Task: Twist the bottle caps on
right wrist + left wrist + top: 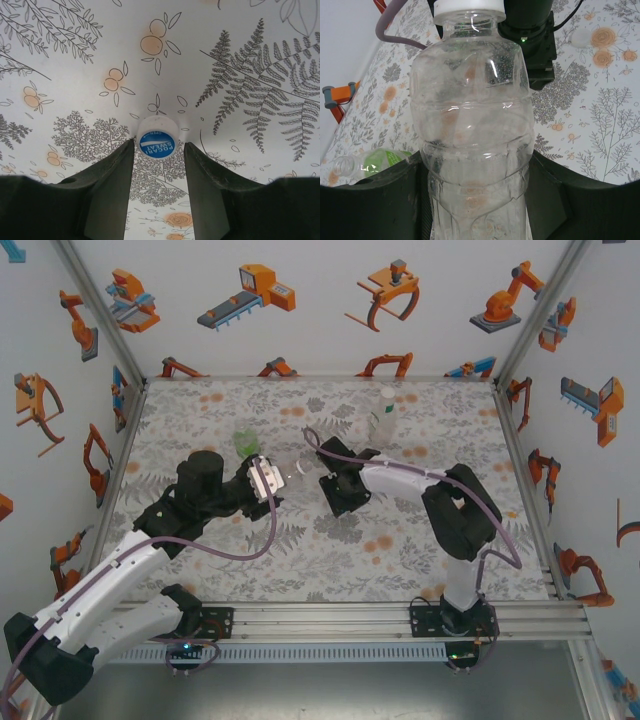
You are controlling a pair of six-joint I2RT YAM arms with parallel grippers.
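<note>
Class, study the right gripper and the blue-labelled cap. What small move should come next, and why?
Probably lower the right gripper slightly until its open fingers straddle the blue-labelled cap. The cap lies flat on the table, centred in the gap but just past the fingertips, ungripped. The left gripper holds a clear bottle.
</note>
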